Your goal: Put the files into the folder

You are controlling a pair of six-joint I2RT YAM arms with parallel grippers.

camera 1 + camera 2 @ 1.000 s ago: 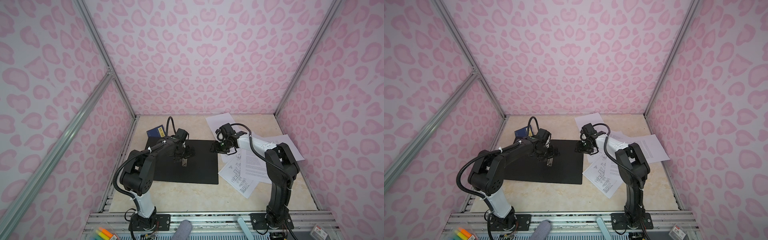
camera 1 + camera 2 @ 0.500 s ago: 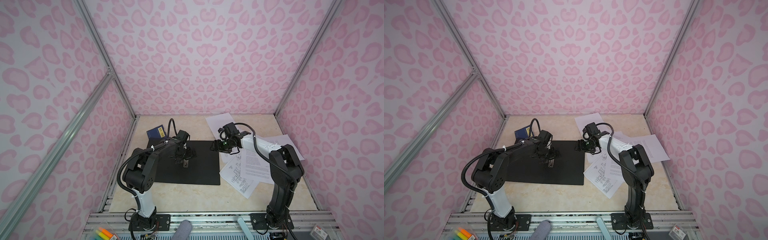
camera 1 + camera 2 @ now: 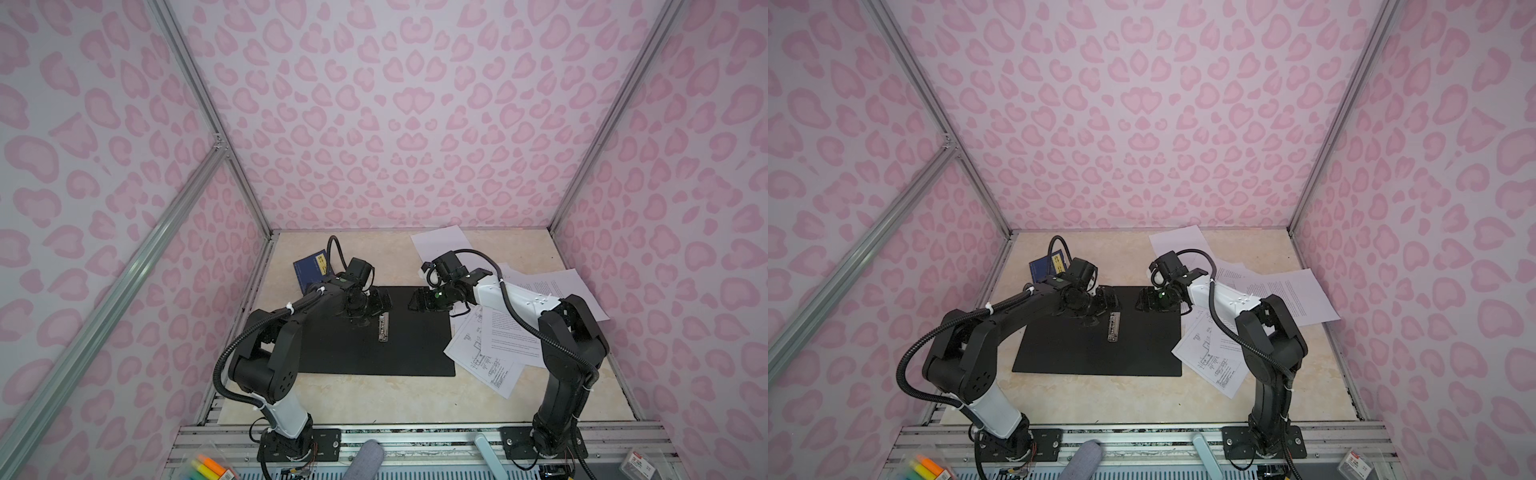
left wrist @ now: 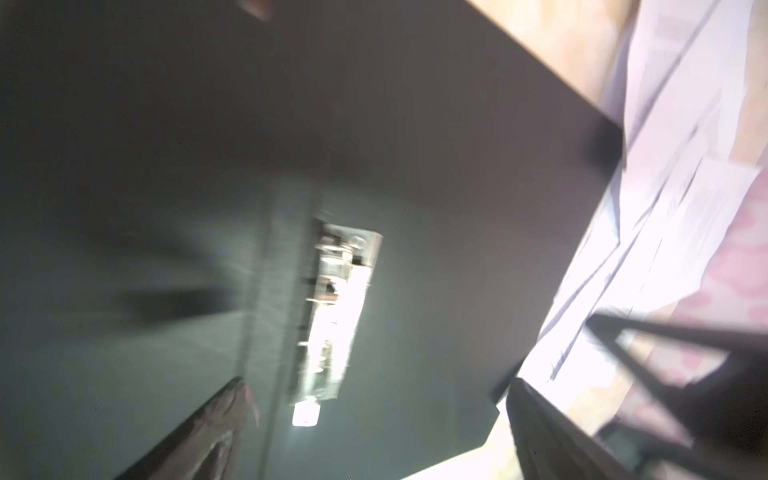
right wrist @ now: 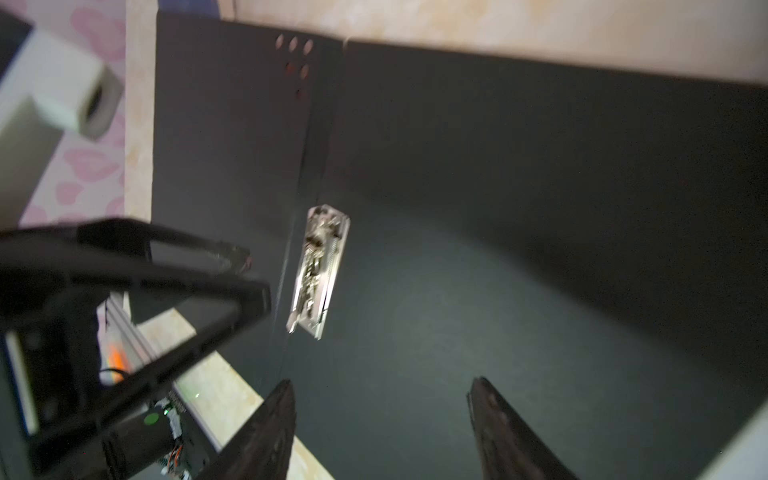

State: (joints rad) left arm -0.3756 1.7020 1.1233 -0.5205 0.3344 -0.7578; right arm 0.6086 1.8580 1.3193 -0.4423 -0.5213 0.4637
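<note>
On the beige table, open folder lying flat, black inside up, slid slightly rightward compared with a second ago. White files scattered just right of it, overlapping one another, reaching its right edge, all outside it. Right gripper now low over the folder's far right corner, moved in from the edge, fingers apart, gripping nothing. Left gripper low near the spine, fingers spread wide, empty. Blue booklet behind the left arm, beside the folder's far left corner. Metal clip just in front of the left gripper, uncovered.
</note>
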